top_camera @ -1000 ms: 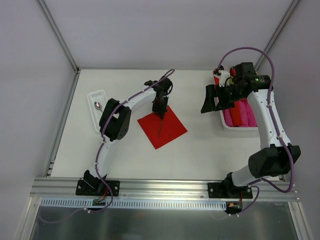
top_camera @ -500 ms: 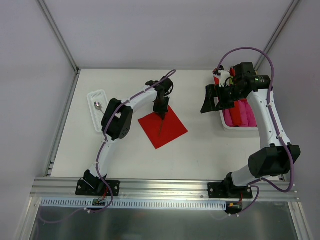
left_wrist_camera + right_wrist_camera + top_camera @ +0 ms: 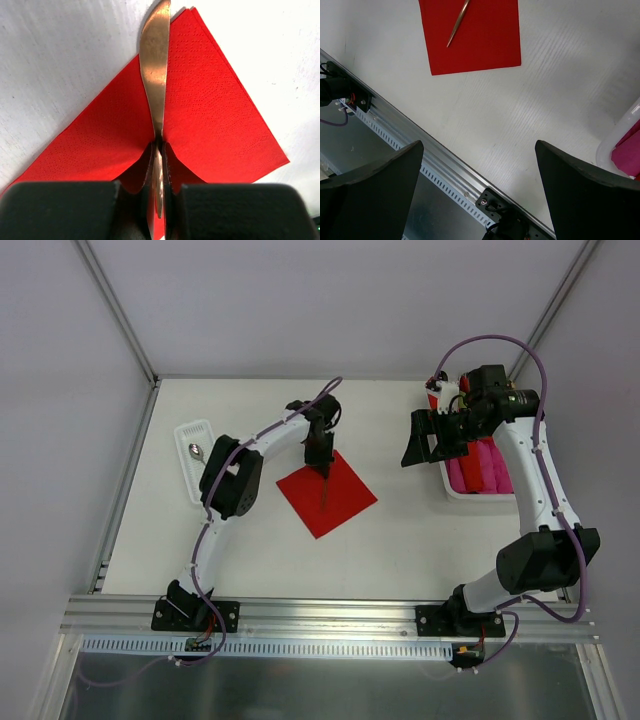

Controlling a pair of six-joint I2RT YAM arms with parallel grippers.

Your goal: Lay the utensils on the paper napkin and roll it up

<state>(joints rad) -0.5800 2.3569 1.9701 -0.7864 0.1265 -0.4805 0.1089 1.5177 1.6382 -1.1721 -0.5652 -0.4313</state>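
The left gripper (image 3: 158, 167) has its fingers clamped on the handle of a slim silvery metal knife (image 3: 154, 65). The blade reaches out over the thin bright red square paper napkin (image 3: 215, 115), which lies on the white table (image 3: 400, 540). Well right of the napkin, the right gripper (image 3: 480, 195) hangs with its fingers spread wide, holding nothing, beside a white bin (image 3: 455, 492) of pink and red rolled bundles (image 3: 485, 465). Well left of the napkin, a shiny spoon (image 3: 196, 451) lies in a white tray (image 3: 190, 430).

Top cam: overhead, far, whole table (image 3: 400, 540). L wrist close, R wrist higher; all share napkin (image 3: 345, 498).
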